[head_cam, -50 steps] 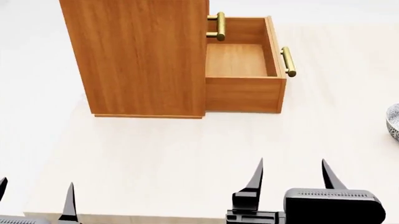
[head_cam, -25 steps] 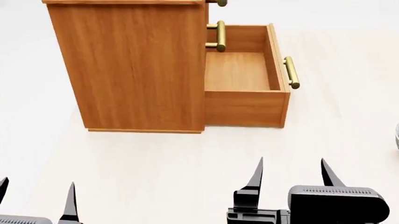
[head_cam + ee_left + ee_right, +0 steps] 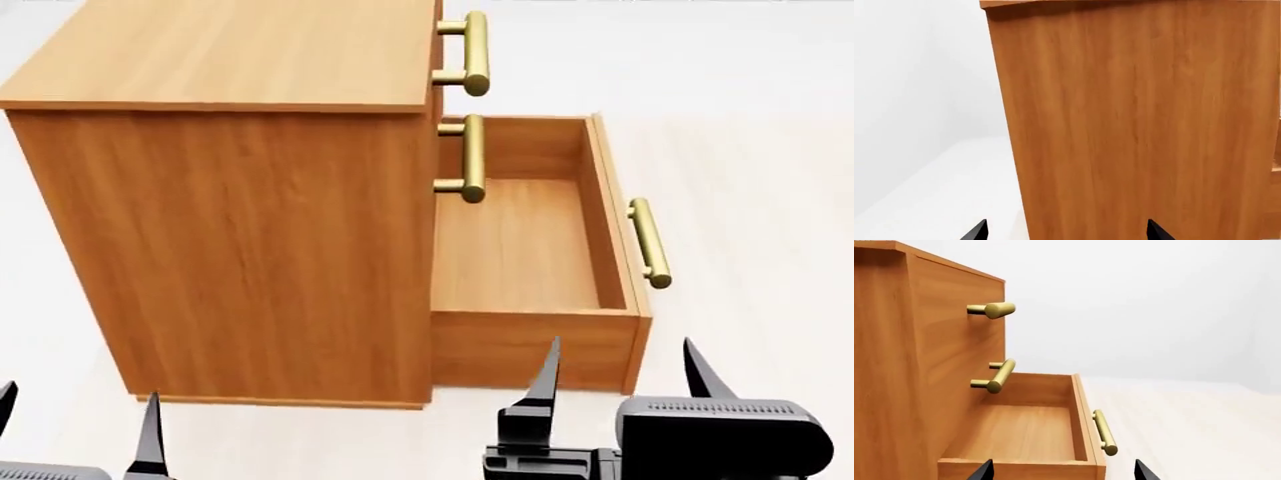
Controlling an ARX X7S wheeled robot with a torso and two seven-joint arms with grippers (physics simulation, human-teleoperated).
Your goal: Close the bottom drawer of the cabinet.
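The cabinet [image 3: 254, 230] stands close in front at the left, its side face towards me. Its bottom drawer [image 3: 514, 250] is pulled out to the right and is empty, with its brass handle [image 3: 649, 243] on the outer front panel. My right gripper [image 3: 621, 362] is open just short of the drawer's near side wall, touching nothing. The right wrist view looks along the open bottom drawer [image 3: 1021, 432] and its handle [image 3: 1105, 432], with the right gripper [image 3: 1063, 471] empty. My left gripper [image 3: 74, 415] is open low at the left. In the left wrist view the left gripper [image 3: 1066, 231] faces the cabinet [image 3: 1134, 125] side.
The two upper drawers are shut, their brass handles [image 3: 474, 52] [image 3: 470, 157] sticking out to the right above the open drawer. A pale wood surface [image 3: 761, 180] stretches right of the cabinet. White floor [image 3: 941, 190] lies to the cabinet's left.
The cabinet has grown larger and slid lower in the head view, so its top now shows. The bowl at the right edge has left view. Both grippers keep their places in the frame.
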